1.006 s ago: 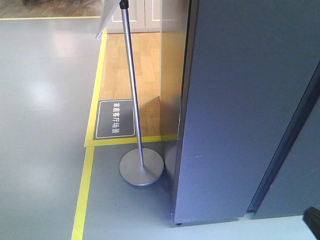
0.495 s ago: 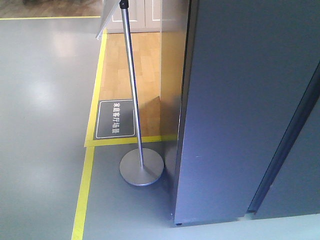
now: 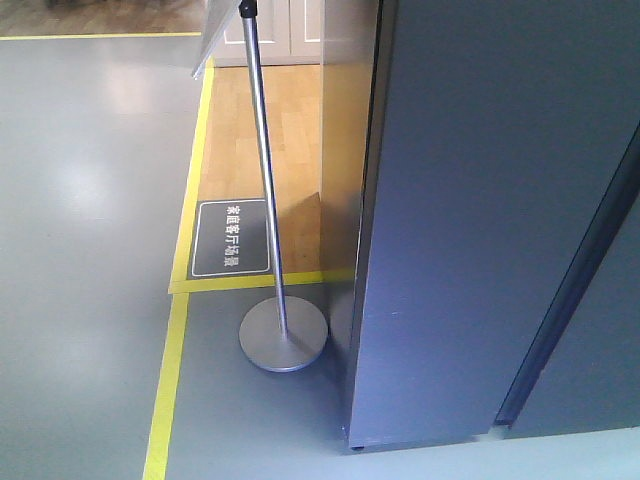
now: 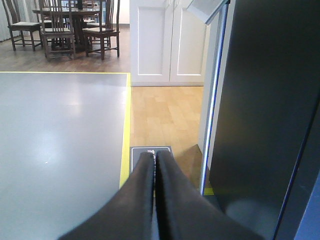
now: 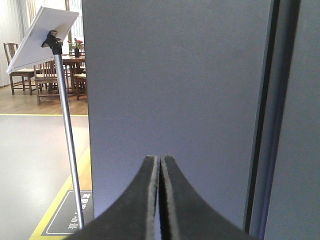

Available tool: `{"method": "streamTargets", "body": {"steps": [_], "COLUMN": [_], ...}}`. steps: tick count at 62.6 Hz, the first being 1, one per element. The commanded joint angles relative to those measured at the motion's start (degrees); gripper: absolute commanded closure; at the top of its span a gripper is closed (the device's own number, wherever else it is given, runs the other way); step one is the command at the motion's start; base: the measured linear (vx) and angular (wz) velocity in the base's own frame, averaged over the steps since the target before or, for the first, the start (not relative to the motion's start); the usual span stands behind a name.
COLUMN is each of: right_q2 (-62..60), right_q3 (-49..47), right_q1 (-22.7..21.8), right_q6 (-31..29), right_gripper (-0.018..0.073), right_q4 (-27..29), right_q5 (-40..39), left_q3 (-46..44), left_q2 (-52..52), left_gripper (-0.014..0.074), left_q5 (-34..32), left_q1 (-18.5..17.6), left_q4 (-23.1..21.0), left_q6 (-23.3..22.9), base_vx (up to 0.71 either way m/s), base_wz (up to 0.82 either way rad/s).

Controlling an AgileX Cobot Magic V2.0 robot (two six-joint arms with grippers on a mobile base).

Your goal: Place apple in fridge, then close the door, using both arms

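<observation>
Tools: left tool point(image 4: 155, 156) and right tool point(image 5: 160, 160) both pinching closed, empty; apple unseen; risking bumping fridge point(image 5: 170, 90), frame centre.

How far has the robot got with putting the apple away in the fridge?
It looks nearly or fully done, though the inside is hidden. The fridge shows only its dark grey outside, and the door looks shut. No apple is in view anywhere. The left gripper and right gripper are both shut and empty. Nothing obvious seems left.
</observation>
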Motion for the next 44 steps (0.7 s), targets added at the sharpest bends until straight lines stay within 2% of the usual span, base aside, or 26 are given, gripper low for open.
{"method": "streamTargets", "body": {"steps": [1, 44], "right_q2": [-1.1, -1.1], "right_q3": [0.8, 0.8], "right_q1": [0.1, 0.1], "right_q6": [-0.1, -0.1], "right_gripper": [0.0563, 0.0563], "right_q4": [-0.6, -0.6], "right_q5": [-4.6, -4.6], "left_q3": [1.6, 1.6], "left_q2": [-0.9, -0.9], "left_gripper": [0.0603, 0.0603], "left_q5": [-4.1, -4.1], "left_q1": [-0.1, -0.1], "left_q4": [0.0, 0.0], "left_q6": [-0.4, -0.4], "base_vx": [0.0, 0.0], "base_wz": [0.0, 0.0]}}
